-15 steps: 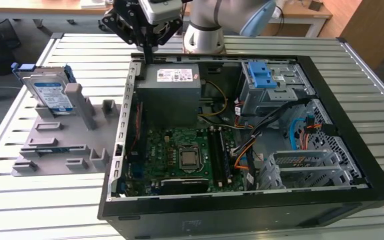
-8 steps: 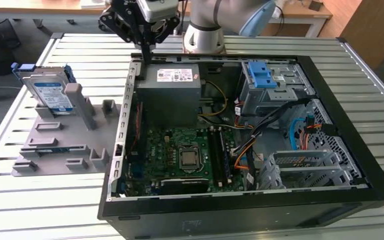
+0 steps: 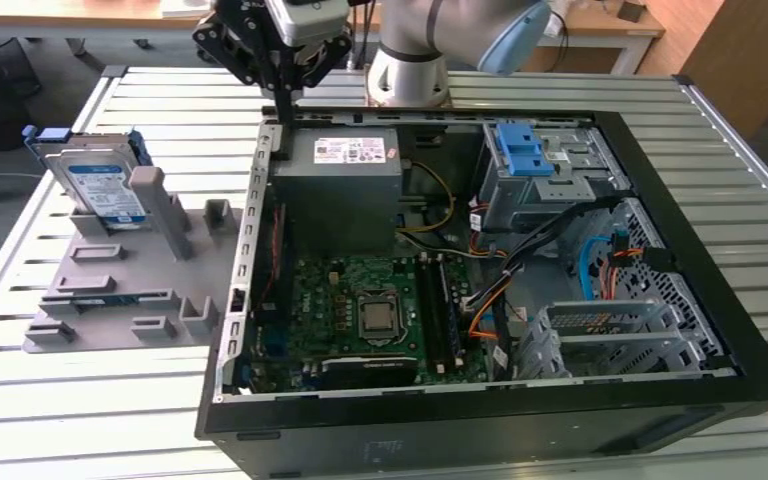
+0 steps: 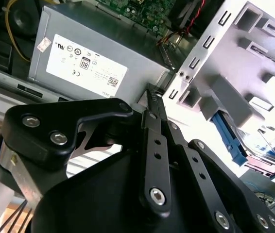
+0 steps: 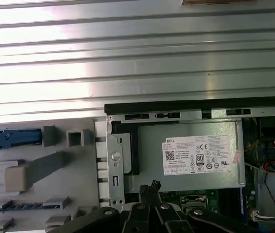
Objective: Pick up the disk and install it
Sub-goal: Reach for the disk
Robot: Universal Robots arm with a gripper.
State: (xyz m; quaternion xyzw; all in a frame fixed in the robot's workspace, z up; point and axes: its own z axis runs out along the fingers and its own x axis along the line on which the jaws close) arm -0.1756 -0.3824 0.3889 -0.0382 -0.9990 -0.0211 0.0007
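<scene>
The disk point(image 3: 101, 185) stands on edge in a grey fixture point(image 3: 117, 290) at the exterior view's left, label facing outward and its blue carrier around the edges, leaning against one of the fixture's upright posts. Nothing grips it. The fixture lies on a slatted metal table point(image 3: 91, 400), just beside the open computer case point(image 3: 704, 250).

The gripper point(image 3: 284, 105) is well apart from the disk, over the case's far rim near the grey power-supply box point(image 3: 344, 190). Its fingers point(image 4: 152, 104) are pressed together into a narrow tip and hold nothing; in the first wrist view the tip point(image 5: 152, 187) sits over the edge of the power-supply box.

Inside the case, a grey metal cage with blue latches point(image 3: 538, 160) sits at the exterior view's right of the power-supply box, and the green motherboard point(image 3: 357, 310) lies nearer the camera.
</scene>
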